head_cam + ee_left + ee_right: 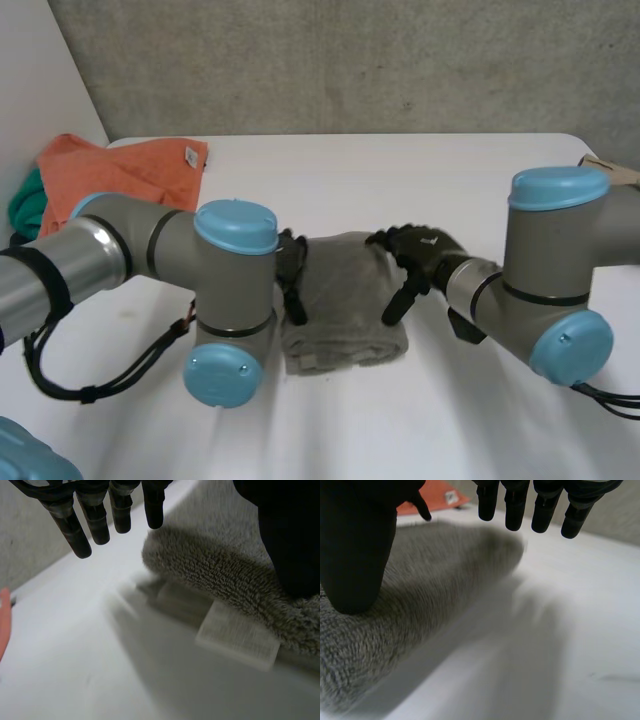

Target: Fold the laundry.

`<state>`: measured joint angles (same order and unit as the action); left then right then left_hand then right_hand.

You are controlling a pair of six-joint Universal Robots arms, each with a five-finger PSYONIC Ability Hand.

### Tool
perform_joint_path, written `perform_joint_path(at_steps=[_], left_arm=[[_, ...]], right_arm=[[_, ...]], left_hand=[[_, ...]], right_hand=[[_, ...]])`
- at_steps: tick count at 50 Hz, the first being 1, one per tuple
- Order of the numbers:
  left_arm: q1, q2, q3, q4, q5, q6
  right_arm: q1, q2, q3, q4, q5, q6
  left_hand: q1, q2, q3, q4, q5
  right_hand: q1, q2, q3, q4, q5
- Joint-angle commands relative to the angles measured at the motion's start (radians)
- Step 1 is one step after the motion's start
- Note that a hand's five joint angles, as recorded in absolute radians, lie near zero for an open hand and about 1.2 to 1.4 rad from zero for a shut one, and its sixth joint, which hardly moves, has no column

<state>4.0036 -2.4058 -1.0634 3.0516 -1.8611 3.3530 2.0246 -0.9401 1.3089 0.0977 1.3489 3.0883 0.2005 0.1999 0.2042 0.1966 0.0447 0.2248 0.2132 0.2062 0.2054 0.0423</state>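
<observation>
A folded grey towel (340, 300) lies on the white table (400, 180) between my two arms. My left hand (292, 275) is at its left edge, fingers (100, 520) straight and apart, held above the table beside the towel (225, 575); a white label (237, 636) sticks out from under the fold. My right hand (415, 262) is at the towel's right edge, open, its fingers (540, 505) straight above the table. Its thumb (352, 550) rests on the towel (420, 595). Neither hand grips the cloth.
An orange cloth (120, 170) with a white tag lies at the far left of the table, with a green cloth (25, 205) beside it. A small tan object (605, 165) sits at the far right edge. A grey wall stands behind the table.
</observation>
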Motion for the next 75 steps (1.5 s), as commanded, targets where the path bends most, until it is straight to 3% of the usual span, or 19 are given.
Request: perform_joint_path(at_steps=[1, 10, 15, 18, 21, 24, 25, 29, 33, 40, 47, 51, 53, 55, 57, 63, 66, 70, 75], left_arm=[[0.015, 0.039, -0.085, -0.027, 0.008, 0.037], [0.0, 0.218, -0.122, -0.017, 0.077, 0.031], [0.017, 0.347, -0.107, 0.016, 0.161, 0.031], [0.038, 0.39, -0.109, 0.035, 0.224, 0.029], [0.084, 0.435, -0.113, 0.035, 0.368, 0.019], [0.124, 0.456, -0.122, 0.026, 0.558, -0.015], [0.138, 0.465, -0.13, 0.015, 0.667, -0.042], [0.163, 0.491, -0.147, -0.025, 0.894, -0.112], [0.183, 0.505, -0.159, -0.037, 0.987, -0.125], [0.176, 0.508, -0.168, -0.037, 0.961, -0.129], [0.176, 0.508, -0.184, -0.034, 0.95, -0.13], [0.176, 0.508, -0.188, -0.034, 0.95, -0.132], [0.176, 0.507, -0.19, -0.033, 0.95, -0.132], [0.178, 0.507, -0.19, -0.033, 0.948, -0.13], [0.18, 0.507, -0.19, -0.033, 0.948, -0.132], [0.181, 0.513, -0.187, -0.033, 0.948, -0.132], [0.184, 0.527, -0.185, -0.033, 0.948, -0.138], [0.186, 0.531, -0.184, -0.033, 0.948, -0.138], [0.189, 0.531, -0.181, -0.033, 0.948, -0.139]], right_arm=[[0.014, 0.104, -0.063, 0.097, 0.015, -0.068], [0.025, 0.006, -0.04, 0.054, 0.147, -0.278], [0.13, -0.175, 0.093, -0.085, 0.21, -0.376], [0.184, -0.215, 0.206, -0.174, 0.22, -0.428], [0.213, -0.229, 0.292, -0.228, 0.219, -0.448], [0.246, -0.229, 0.386, -0.286, 0.217, -0.442], [0.261, -0.223, 0.429, -0.323, 0.214, -0.439], [0.284, -0.195, 0.498, -0.466, 0.217, -0.436], [0.287, -0.126, 0.52, -0.616, 0.22, -0.448], [0.281, -0.046, 0.488, -0.737, 0.222, -0.461], [0.278, 0.0, 0.438, -0.745, 0.231, -0.47], [0.278, 0.012, 0.408, -0.744, 0.234, -0.471], [0.278, 0.02, 0.392, -0.744, 0.233, -0.471], [0.275, 0.026, 0.372, -0.744, 0.233, -0.471], [0.267, 0.026, 0.359, -0.745, 0.233, -0.473], [0.198, -0.003, 0.273, -0.728, 0.225, -0.456], [0.189, 0.003, 0.234, -0.679, 0.225, -0.458], [0.172, 0.044, 0.198, -0.602, 0.211, -0.455], [0.135, 0.05, 0.138, -0.587, 0.204, -0.447]], left_hand=[[0.001, 0.002, -0.002, 0.005, -0.017], [-0.008, -0.007, -0.011, -0.004, -0.026], [-0.019, -0.019, -0.023, -0.015, -0.038], [-0.022, -0.022, -0.026, -0.018, -0.041], [-0.022, -0.022, -0.026, -0.018, -0.041], [-0.019, -0.019, -0.023, -0.015, -0.038], [-0.016, -0.016, -0.02, -0.013, -0.035], [-0.01, -0.01, -0.014, -0.007, -0.029], [-0.005, -0.004, -0.008, -0.001, -0.023], [-0.005, -0.004, -0.008, -0.001, -0.023], [-0.008, -0.007, -0.011, -0.004, -0.026], [-0.008, -0.007, -0.011, -0.004, -0.026], [-0.01, -0.01, -0.014, -0.007, -0.029], [-0.01, -0.01, -0.014, -0.007, -0.029], [-0.01, -0.01, -0.014, -0.007, -0.029], [-0.01, -0.01, -0.014, -0.007, -0.029], [-0.01, -0.01, -0.014, -0.007, -0.029], [-0.01, -0.01, -0.014, -0.007, -0.029], [-0.01, -0.01, -0.014, -0.007, -0.029]], right_hand=[[-0.05, -0.039, -0.032, -0.031, -0.042], [-0.05, -0.039, -0.032, -0.031, -0.042], [-0.05, -0.039, -0.032, -0.031, -0.042], [-0.05, -0.039, -0.032, -0.031, -0.042], [-0.05, -0.039, -0.032, -0.031, -0.042], [-0.05, -0.039, -0.032, -0.031, -0.042], [-0.05, -0.039, -0.032, -0.031, -0.042], [-0.05, -0.039, -0.032, -0.031, -0.042], [-0.05, -0.039, -0.032, -0.031, -0.042], [-0.05, -0.039, -0.032, -0.031, -0.042], [-0.05, -0.039, -0.032, -0.031, -0.042], [0.109, 0.121, 0.128, 0.129, 0.117], [0.346, 0.358, 0.365, 0.365, 0.354], [0.859, 0.871, 0.878, 0.879, 0.867], [1.17, 1.182, 1.189, 1.19, 1.178], [1.171, 1.183, 1.19, 1.191, 1.179], [0.923, 0.935, 0.942, 0.943, 0.931], [1.151, 1.162, 1.17, 1.17, 1.159], [1.171, 1.183, 1.19, 1.191, 1.179]])
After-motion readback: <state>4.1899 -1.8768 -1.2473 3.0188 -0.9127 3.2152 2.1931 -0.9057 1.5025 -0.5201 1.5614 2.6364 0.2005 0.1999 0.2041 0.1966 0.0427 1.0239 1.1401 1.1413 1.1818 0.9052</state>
